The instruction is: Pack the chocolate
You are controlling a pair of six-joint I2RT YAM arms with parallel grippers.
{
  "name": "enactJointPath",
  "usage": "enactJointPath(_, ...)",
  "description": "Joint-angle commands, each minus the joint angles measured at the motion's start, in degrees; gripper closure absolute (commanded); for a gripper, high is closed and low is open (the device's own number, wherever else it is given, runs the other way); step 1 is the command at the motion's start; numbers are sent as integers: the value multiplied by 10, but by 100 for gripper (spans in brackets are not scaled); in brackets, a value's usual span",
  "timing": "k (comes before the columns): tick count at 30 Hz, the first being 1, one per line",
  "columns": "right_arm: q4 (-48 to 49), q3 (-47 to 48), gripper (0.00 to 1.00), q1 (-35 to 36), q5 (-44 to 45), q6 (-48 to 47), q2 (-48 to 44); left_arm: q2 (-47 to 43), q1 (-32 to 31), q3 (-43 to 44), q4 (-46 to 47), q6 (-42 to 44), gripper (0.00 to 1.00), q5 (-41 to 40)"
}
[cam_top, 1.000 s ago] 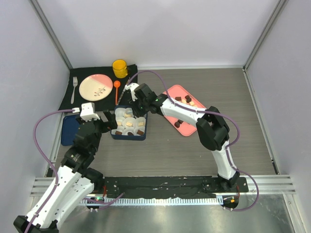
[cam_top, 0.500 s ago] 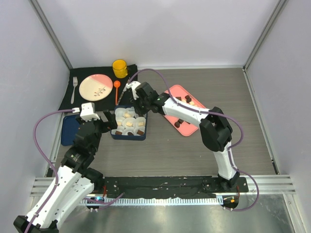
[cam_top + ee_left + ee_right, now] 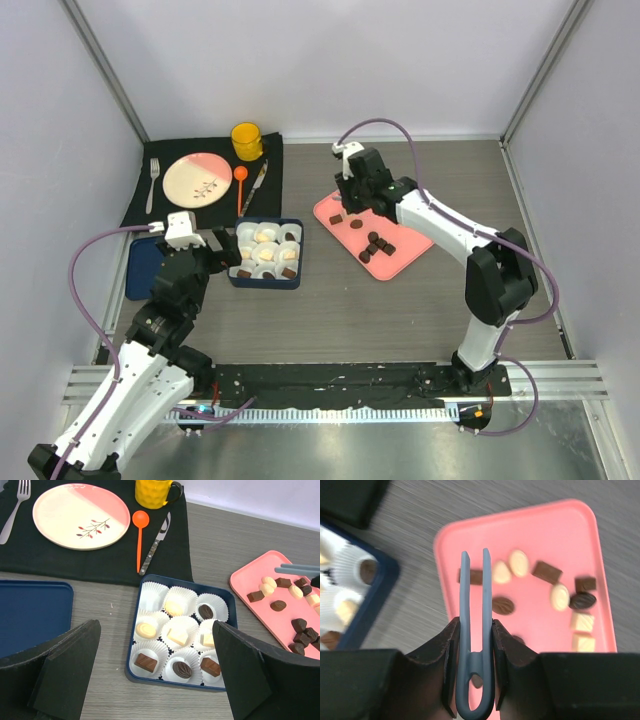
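Chocolate pieces [image 3: 176, 636], brown and cream, sit in white paper cups inside the dark blue box [image 3: 131, 645]; one cup at its far left corner holds nothing. More chocolate [image 3: 378, 243] lies loose on the pink tray [image 3: 405, 245]. My right gripper [image 3: 474, 622] is shut on grey-blue tongs [image 3: 465, 580]. Their tips hover empty over the tray's far-left part, beside a brown piece [image 3: 502, 605]. My left gripper [image 3: 156, 630] hangs wide open just beside the box's left edge, holding nothing.
A black mat at the back left carries a pink-and-cream plate [image 3: 197, 179], yellow cup [image 3: 247, 140], orange spoon [image 3: 240, 178], knife and fork [image 3: 153, 180]. A flat blue lid [image 3: 143, 268] lies left of the box. Grey walls close in on both sides.
My right arm has swung from above the blue box rightward to the pink tray, carrying the tongs. The left arm has not moved.
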Motion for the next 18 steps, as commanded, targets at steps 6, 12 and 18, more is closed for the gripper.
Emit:
enactJointPath(6,10,-60,72,-62,11,-7,-10,4,3,22,22,4,0,6)
enactJointPath(12,30,-58,72,-75,1,-14,24,5,2,23,21,4,0,6)
enactJointPath(18,32,-56,73,-79,1,-26,48,3,3,23,21,5,0,5)
